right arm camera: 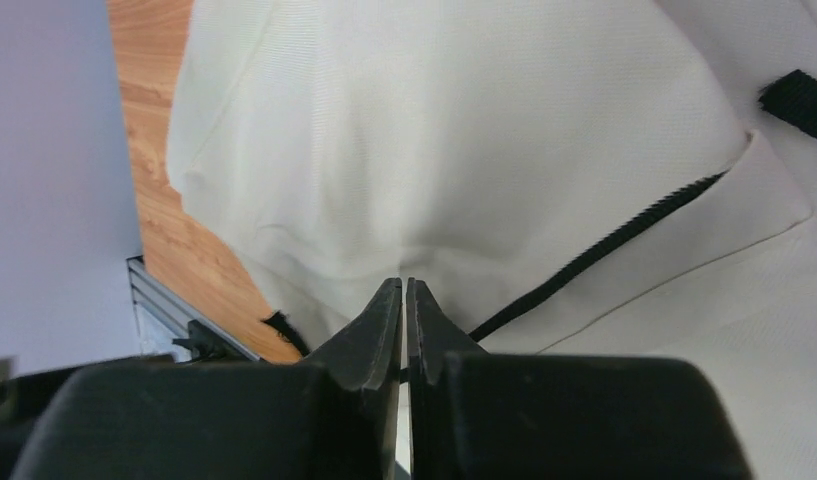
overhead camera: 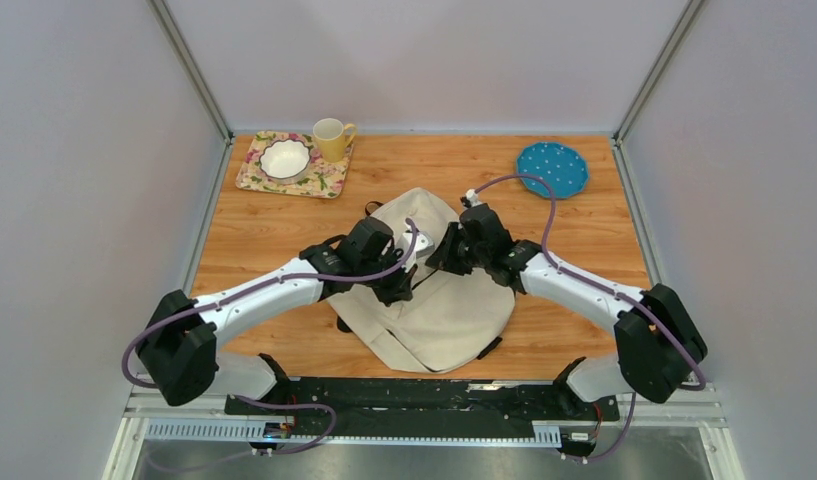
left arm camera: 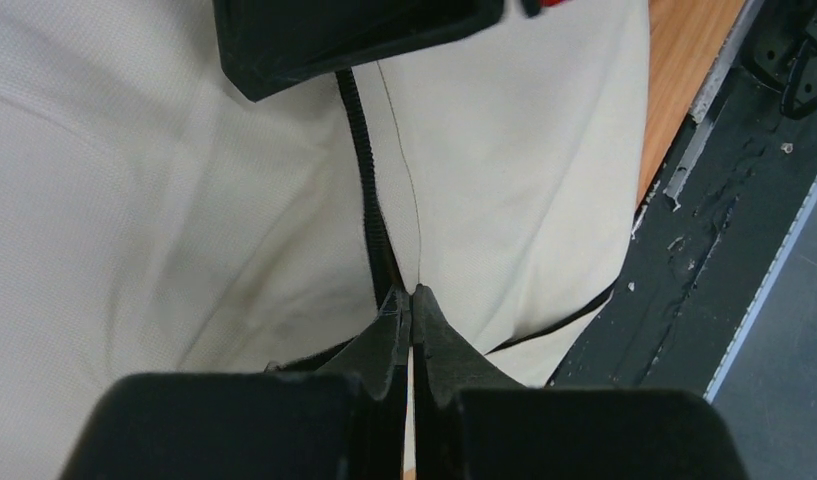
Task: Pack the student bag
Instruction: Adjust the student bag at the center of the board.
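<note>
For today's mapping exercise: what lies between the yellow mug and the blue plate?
Only bare wooden table separates mug and plate, per the top view.

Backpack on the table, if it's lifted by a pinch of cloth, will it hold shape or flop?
Probably floppy: the backpack lies flat and its cloth puckers where the left gripper and right gripper pinch it. It looks empty, so likely light. Pushed, it would probably bunch rather than slide.

Left claw [left arm camera: 412, 293], right claw [right arm camera: 404, 284]: both shut
</note>
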Motion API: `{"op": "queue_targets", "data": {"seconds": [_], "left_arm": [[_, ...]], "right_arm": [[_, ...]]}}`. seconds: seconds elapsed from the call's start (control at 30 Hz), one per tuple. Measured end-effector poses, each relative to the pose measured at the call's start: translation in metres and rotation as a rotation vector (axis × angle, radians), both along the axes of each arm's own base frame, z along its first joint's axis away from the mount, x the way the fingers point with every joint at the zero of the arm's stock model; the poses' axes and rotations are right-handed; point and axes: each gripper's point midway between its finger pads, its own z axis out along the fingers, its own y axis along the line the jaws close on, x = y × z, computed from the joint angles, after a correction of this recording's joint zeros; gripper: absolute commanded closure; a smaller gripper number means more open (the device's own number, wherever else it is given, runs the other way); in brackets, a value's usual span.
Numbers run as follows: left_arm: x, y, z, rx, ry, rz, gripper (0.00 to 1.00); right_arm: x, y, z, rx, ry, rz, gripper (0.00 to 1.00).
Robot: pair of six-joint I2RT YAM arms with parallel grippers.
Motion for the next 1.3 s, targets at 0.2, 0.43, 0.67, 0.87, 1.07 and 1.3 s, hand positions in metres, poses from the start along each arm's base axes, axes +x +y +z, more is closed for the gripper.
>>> {"op": "queue_targets", "data": {"seconds": [0.2, 0.43, 0.67, 0.87, 1.07, 1.3], "left_arm": [[-0.008, 0.010, 0.013, -0.052, -0.053, 0.014, 1.00], [-0.012, 0.015, 0.018, -0.071, -0.076, 0.015, 1.00], [-0.012, 0.017, 0.017, -0.064, -0.078, 0.017, 1.00], [-0.011, 0.017, 0.018, -0.064, -0.089, 0.025, 1.00], [-0.009, 0.019, 0.021, -0.066, -0.111, 0.037, 1.00], [-0.010, 0.024, 0.017, -0.061, -0.120, 0.051, 1.00]], "right_arm": [[0.006, -0.006, -0.032, -0.092, 0.039, -0.016, 0.96], [0.019, -0.005, -0.033, -0.139, 0.021, -0.030, 0.94], [0.012, -0.005, 0.003, -0.107, -0.097, 0.074, 0.92], [-0.008, 0.021, 0.036, -0.007, -0.138, 0.278, 0.93], [-0.026, 0.032, 0.008, -0.018, -0.042, 0.397, 0.94], [-0.005, 0.006, -0.030, -0.238, 0.016, 0.269, 0.92]]}}
